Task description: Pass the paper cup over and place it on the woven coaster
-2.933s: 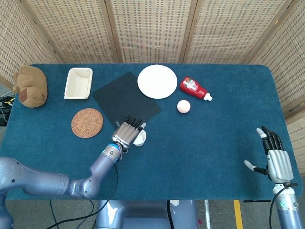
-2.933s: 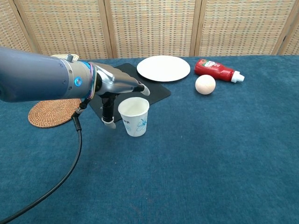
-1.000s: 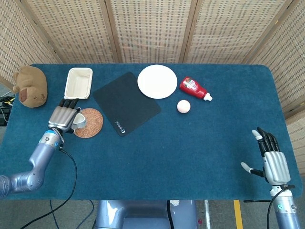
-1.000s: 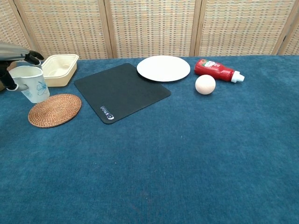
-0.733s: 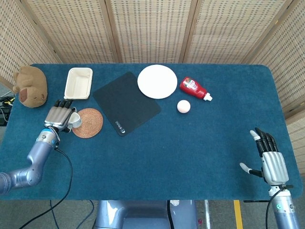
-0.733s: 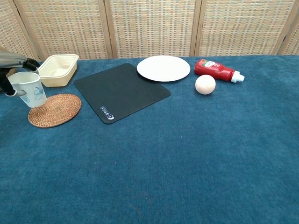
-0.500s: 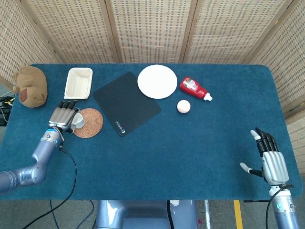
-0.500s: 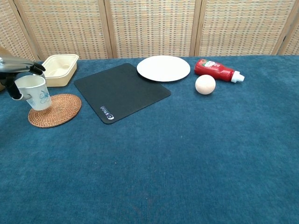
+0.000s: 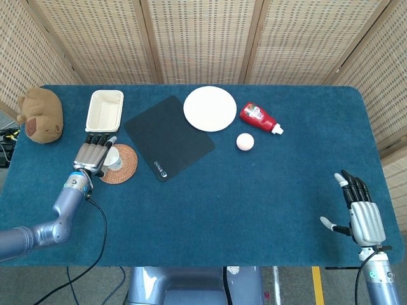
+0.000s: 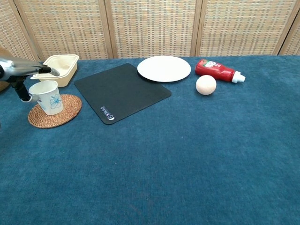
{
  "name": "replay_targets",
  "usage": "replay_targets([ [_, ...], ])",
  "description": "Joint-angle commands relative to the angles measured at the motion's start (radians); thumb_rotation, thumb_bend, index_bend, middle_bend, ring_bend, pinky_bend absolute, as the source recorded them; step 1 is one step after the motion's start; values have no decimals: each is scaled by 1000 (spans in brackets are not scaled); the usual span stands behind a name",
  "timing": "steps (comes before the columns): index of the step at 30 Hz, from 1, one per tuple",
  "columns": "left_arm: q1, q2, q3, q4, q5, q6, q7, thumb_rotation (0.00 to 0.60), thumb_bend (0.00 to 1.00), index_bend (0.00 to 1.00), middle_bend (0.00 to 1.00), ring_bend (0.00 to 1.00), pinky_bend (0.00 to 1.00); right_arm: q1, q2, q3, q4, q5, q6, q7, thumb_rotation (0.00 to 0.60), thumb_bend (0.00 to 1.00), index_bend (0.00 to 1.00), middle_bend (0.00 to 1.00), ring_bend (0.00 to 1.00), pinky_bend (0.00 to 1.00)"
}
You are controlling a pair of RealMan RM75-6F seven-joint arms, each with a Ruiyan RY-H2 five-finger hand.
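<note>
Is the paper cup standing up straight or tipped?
Standing up straight. The paper cup stands upright on the woven coaster, with the open left hand beside it.

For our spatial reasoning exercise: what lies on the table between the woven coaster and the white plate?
The black mat lies between the woven coaster and the white plate; the head view shows it best.

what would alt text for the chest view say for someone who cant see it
The robot's left hand is open beside an upright paper cup on a woven coaster at the left of a blue table. Behind lie a cream tray, black mat, white plate, pale ball and red bottle on its side.
</note>
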Motion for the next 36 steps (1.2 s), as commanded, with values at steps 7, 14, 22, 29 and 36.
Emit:
replay_targets([
  [7,12,27,-6,-43,-2,0,0,600,404,0,0,0,0,0,0,1,-1,1,-3,1,600,50,0,0,0,0],
  [14,103,112,-1,-205,192,149,-84,600,404,0,0,0,0,3,-10,-1,-2,-9,-2,-15,600,50,0,0,0,0],
  [22,306,161,34,-355,508,450,-262,600,399,0,0,0,0,5,-7,-7,-12,-29,4,-31,600,50,0,0,0,0],
  [29,492,123,114,-367,720,688,-259,600,211,0,0,0,0,3,-2,-14,-29,-45,13,-51,600,48,0,0,0,0],
  [36,615,85,154,-330,826,806,-242,600,176,0,0,0,0,0,2,-18,-46,-63,29,-78,600,49,0,0,0,0],
])
